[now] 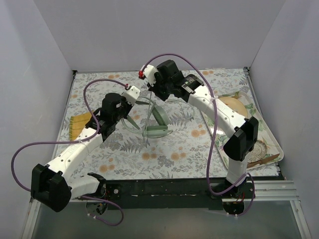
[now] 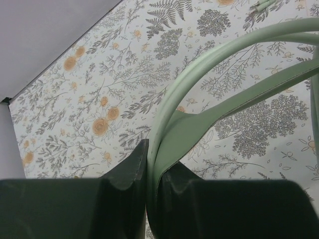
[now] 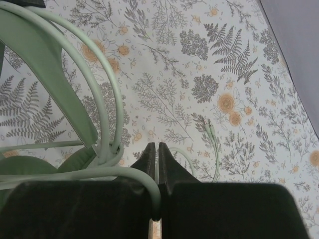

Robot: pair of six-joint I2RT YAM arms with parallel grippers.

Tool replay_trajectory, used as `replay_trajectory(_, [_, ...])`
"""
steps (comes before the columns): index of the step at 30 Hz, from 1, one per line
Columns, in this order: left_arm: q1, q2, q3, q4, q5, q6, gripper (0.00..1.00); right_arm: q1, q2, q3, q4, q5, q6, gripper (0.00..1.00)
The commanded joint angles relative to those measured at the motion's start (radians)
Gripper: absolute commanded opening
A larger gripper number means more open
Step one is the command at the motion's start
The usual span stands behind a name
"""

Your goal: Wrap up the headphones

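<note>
The pale mint-green headphones (image 1: 155, 124) lie at the middle of the flowered table, headband arched up. My left gripper (image 1: 127, 117) is shut on the flat headband (image 2: 199, 124), which passes between its fingers (image 2: 155, 158). My right gripper (image 1: 152, 95) sits just behind the headphones and is shut on the thin pale cable (image 3: 124, 172), which enters between its closed fingers (image 3: 157, 147). The cable loops around the headband near an ear cup (image 3: 20, 167). The cable's plug end (image 3: 210, 127) lies loose on the cloth.
A tray (image 1: 271, 155) with plates stands at the right edge of the table. A yellow fringed cloth (image 1: 79, 124) lies at the left. Pale walls close in the left, back and right sides.
</note>
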Motion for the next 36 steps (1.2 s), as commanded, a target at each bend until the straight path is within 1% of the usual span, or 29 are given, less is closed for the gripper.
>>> replay_trajectory(1, [-0.024, 0.028, 0.059, -0.135, 0.026, -0.041, 0.0, -0.04, -0.01, 0.091, 0.098, -0.004, 0.006, 0.01])
replay_trajectory(3, [-0.029, 0.031, 0.061, -0.135, 0.035, -0.052, 0.0, -0.045, -0.019, 0.076, 0.108, -0.005, 0.011, 0.01])
replay_trajectory(5, [-0.029, 0.023, 0.073, -0.142, 0.078, -0.072, 0.0, -0.054, -0.03, 0.055, 0.13, -0.004, 0.017, 0.01])
replay_trajectory(6, [-0.029, 0.017, 0.084, -0.156, 0.101, -0.105, 0.0, -0.069, -0.044, 0.024, 0.139, -0.004, 0.028, 0.01])
replay_trajectory(7, [-0.029, 0.011, 0.093, -0.168, 0.172, -0.119, 0.0, -0.08, -0.053, 0.0, 0.15, -0.033, 0.034, 0.01])
replay_trajectory(8, [-0.029, -0.006, 0.114, -0.179, 0.215, -0.136, 0.0, -0.094, -0.061, -0.023, 0.179, -0.051, 0.043, 0.01])
replay_trajectory(9, [-0.029, -0.014, 0.124, -0.2, 0.248, -0.156, 0.0, -0.124, -0.078, -0.045, 0.196, -0.077, 0.054, 0.01])
replay_trajectory(10, [-0.029, -0.021, 0.137, -0.213, 0.281, -0.197, 0.0, -0.141, -0.084, -0.083, 0.208, -0.141, 0.077, 0.01])
replay_trajectory(11, [-0.029, -0.029, 0.156, -0.227, 0.361, -0.214, 0.0, -0.155, -0.089, -0.099, 0.229, -0.182, 0.086, 0.01])
replay_trajectory(12, [-0.029, -0.032, 0.191, -0.259, 0.4, -0.231, 0.0, -0.181, -0.093, -0.112, 0.239, -0.223, 0.089, 0.01])
replay_trajectory(13, [-0.027, -0.032, 0.214, -0.276, 0.444, -0.262, 0.0, -0.19, -0.095, -0.138, 0.251, -0.296, 0.092, 0.01])
replay_trajectory(14, [-0.027, -0.034, 0.234, -0.289, 0.51, -0.273, 0.0, -0.197, -0.099, -0.155, 0.263, -0.324, 0.094, 0.01])
replay_trajectory(15, [-0.026, -0.037, 0.277, -0.312, 0.542, -0.286, 0.0, -0.204, -0.108, -0.172, 0.295, -0.346, 0.094, 0.03])
replay_trajectory(16, [-0.023, -0.04, 0.3, -0.319, 0.564, -0.305, 0.0, -0.206, -0.115, -0.188, 0.312, -0.375, 0.095, 0.12])
replay_trajectory(18, [-0.021, -0.04, 0.355, -0.348, 0.59, -0.325, 0.0, -0.206, -0.139, -0.254, 0.386, -0.41, 0.109, 0.22])
replay_trajectory(19, [-0.019, -0.034, 0.413, -0.362, 0.595, -0.331, 0.0, -0.207, -0.147, -0.283, 0.423, -0.458, 0.118, 0.29])
replay_trajectory(21, [-0.018, -0.018, 0.473, -0.394, 0.598, -0.346, 0.0, -0.207, -0.167, -0.362, 0.523, -0.54, 0.153, 0.32])
replay_trajectory(23, [-0.018, -0.006, 0.547, -0.408, 0.602, -0.362, 0.0, -0.207, -0.171, -0.41, 0.59, -0.582, 0.186, 0.36])
replay_trajectory(25, [-0.012, 0.011, 0.61, -0.415, 0.618, -0.381, 0.0, -0.207, -0.17, -0.485, 0.7, -0.633, 0.245, 0.41])
replay_trajectory(28, [0.003, 0.035, 0.667, -0.421, 0.632, -0.424, 0.0, -0.206, -0.161, -0.574, 0.865, -0.671, 0.311, 0.44])
replay_trajectory(32, [0.023, 0.064, 0.758, -0.42, 0.616, -0.47, 0.0, -0.204, -0.144, -0.649, 1.001, -0.648, 0.364, 0.46])
replay_trajectory(35, [0.04, 0.094, 0.809, -0.423, 0.607, -0.501, 0.0, -0.201, -0.121, -0.676, 1.041, -0.599, 0.385, 0.46])
replay_trajectory(36, [0.043, 0.103, 0.847, -0.425, 0.606, -0.506, 0.0, -0.2, -0.115, -0.679, 1.044, -0.558, 0.387, 0.47])
